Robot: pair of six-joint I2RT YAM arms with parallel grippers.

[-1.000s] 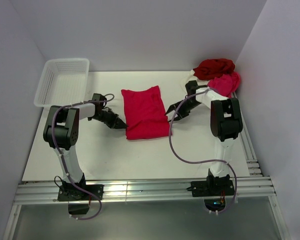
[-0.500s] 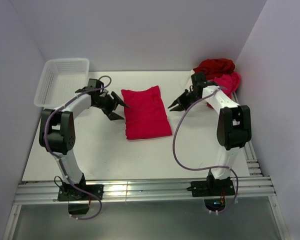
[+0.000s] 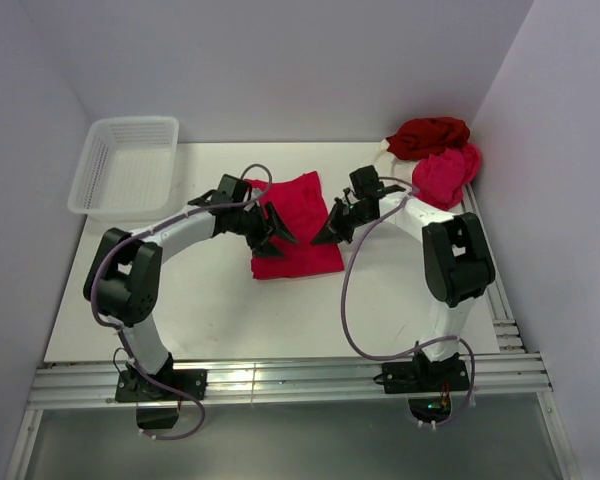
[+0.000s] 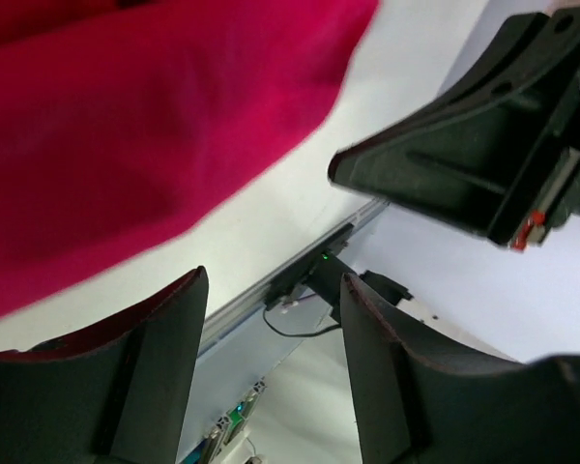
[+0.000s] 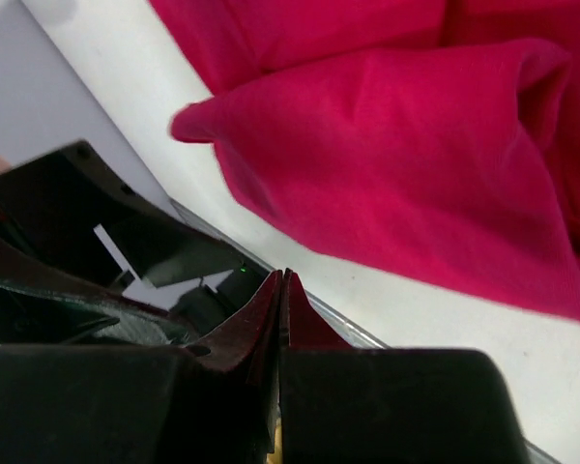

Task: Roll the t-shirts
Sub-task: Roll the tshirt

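Top view: I log 1 bright crimson folded fabric t-shirt (image 3: 298,210) at table centre. The left gripper (image 3: 280,235) is over its left part, the right gripper (image 3: 322,236) at its right edge. 1 dark red bunched tee (image 3: 430,135) and 1 pink-red bunched tee (image 3: 448,170) lie in the far right corner.
Left wrist view: fingers spread wide, gripping nothing, crimson cloth beyond them.
Right wrist view: fingers pressed together, and I see nothing pinched.

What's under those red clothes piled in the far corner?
A whitish shirt peeks out at the pile's left edge, below the dark red shirt and pink shirt. Most of it is covered; anything else beneath cannot be seen.
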